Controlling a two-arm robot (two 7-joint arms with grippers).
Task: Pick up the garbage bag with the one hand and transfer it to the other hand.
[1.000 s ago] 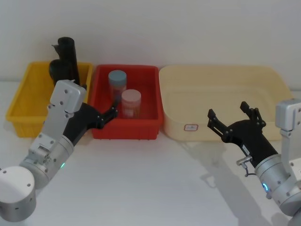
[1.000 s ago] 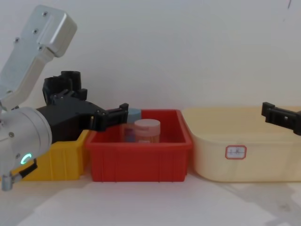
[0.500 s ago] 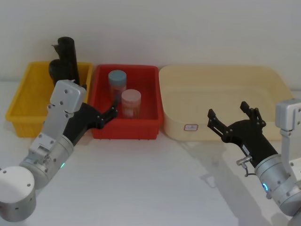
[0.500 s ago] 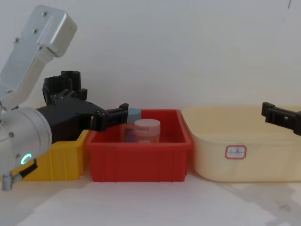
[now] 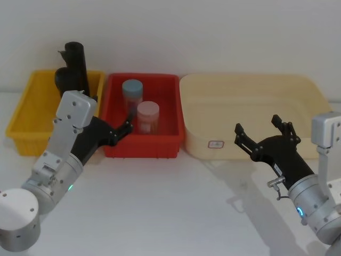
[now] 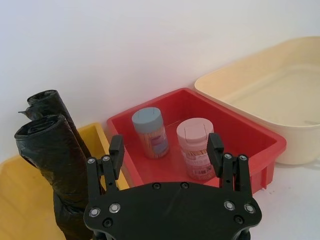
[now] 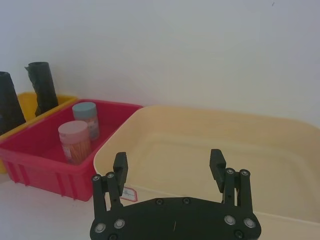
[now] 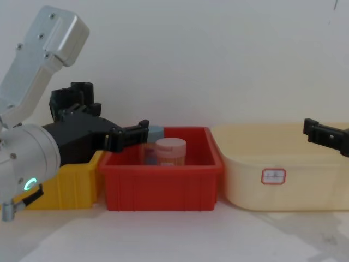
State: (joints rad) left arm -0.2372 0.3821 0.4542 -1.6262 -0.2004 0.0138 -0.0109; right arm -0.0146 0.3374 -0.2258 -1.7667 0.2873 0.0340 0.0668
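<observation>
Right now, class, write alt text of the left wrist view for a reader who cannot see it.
The open left gripper points at a red bin holding a blue-lidded jar and a pink-lidded jar. In the yellow bin alongside, the black garbage bag stands upright, a slimmer black roll behind it. A cream tub sits beyond the red bin.

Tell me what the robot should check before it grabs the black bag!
1. Left gripper open: ok.
2. Right gripper open for the handover: ok.
3. Garbage bag standing in the yellow bin, nothing holding it: ok.
4. Left gripper aimed at the bag: not ok, it points toward the jars in the red bin.
5. Bag free of the slimmer roll behind it: cannot tell.
</observation>
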